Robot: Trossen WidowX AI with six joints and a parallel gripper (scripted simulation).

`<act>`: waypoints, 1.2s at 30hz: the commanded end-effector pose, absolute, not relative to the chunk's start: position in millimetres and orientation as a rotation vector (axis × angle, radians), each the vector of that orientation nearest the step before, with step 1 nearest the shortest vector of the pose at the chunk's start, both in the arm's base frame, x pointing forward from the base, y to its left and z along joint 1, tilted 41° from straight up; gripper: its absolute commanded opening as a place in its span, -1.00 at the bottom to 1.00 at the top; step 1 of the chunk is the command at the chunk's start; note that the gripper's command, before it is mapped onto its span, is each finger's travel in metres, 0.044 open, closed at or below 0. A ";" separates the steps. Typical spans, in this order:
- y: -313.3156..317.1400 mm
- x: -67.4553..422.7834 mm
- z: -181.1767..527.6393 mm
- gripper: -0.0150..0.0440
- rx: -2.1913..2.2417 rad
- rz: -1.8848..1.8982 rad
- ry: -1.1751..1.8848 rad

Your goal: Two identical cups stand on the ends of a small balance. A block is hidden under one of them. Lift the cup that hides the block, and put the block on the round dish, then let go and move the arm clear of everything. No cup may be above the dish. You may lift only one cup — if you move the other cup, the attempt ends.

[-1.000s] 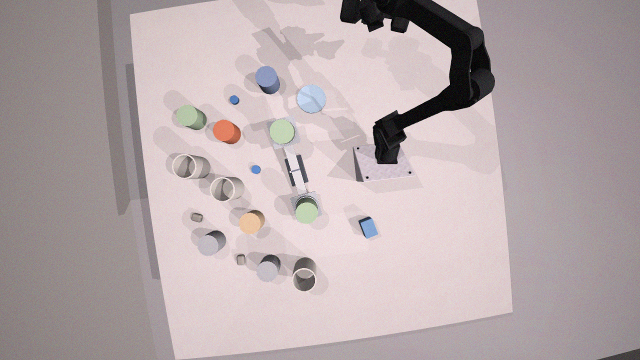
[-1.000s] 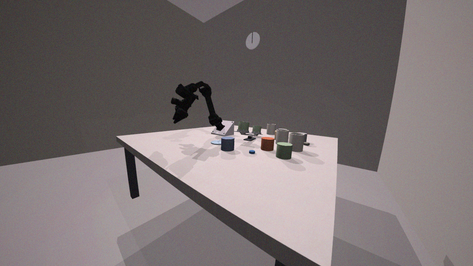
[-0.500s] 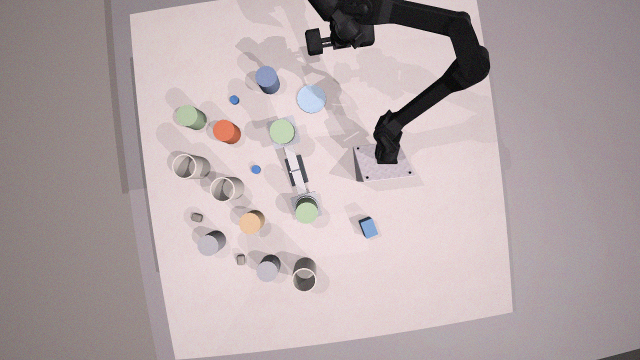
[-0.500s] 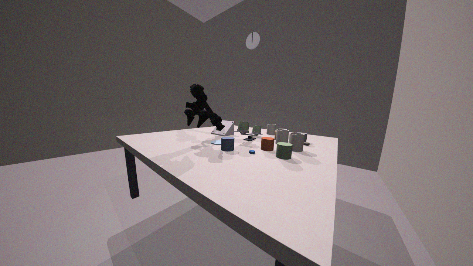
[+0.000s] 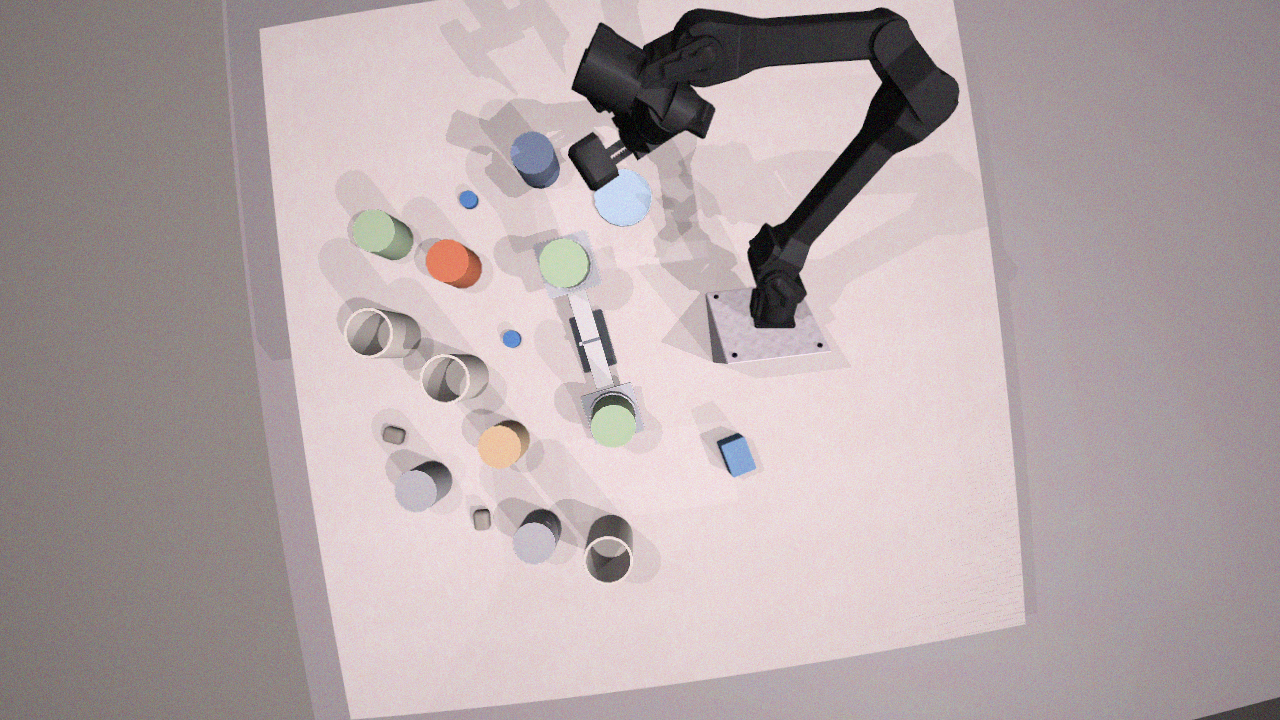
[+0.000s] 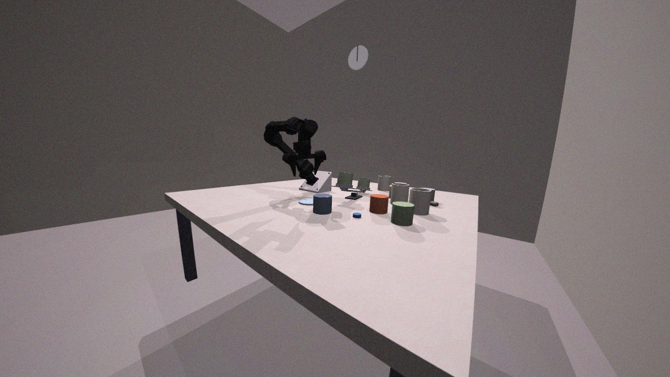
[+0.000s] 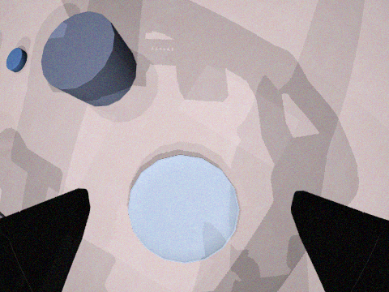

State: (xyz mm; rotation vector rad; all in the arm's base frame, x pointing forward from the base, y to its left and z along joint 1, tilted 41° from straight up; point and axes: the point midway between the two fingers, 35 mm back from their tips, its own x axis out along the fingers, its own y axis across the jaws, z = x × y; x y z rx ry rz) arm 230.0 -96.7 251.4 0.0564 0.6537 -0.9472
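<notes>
My gripper [image 5: 646, 136] [image 6: 304, 175] [image 7: 193, 203] is open and empty, pointing down well above the table, around over the dish. The round light-blue dish [image 5: 623, 207] [image 6: 305, 201] [image 7: 182, 231] is bare and lies between the fingers in the wrist view. The balance [image 5: 585, 313] [image 6: 353, 197] is tilted. One green upside-down cup [image 5: 563, 262] [image 6: 345, 178] stands on its raised end, nearer the dish. The identical green cup [image 5: 613, 425] [image 6: 364, 183] stands on the lower end, farther from the dish. The block is hidden from view.
A dark-blue cup [image 5: 535, 154] [image 6: 322, 204] [image 7: 81, 53] stands beside the dish. An orange-red cup [image 5: 449, 261] [image 6: 379, 204], another green cup [image 5: 377, 231] [image 6: 402, 214] and several grey and cream cups stand beyond the balance. A blue box [image 5: 739, 455] lies near the arm base [image 5: 774, 344].
</notes>
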 end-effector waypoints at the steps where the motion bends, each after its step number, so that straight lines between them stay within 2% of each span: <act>1: -63.1 239.8 236.4 1.00 -0.026 -0.826 0.709; 15: 44.6 237.0 199.8 1.00 -0.333 -0.450 0.803; 29: 132.6 187.5 170.5 1.00 -0.681 -0.097 0.780; 36: 153.6 164.8 162.7 1.00 -0.795 0.011 0.746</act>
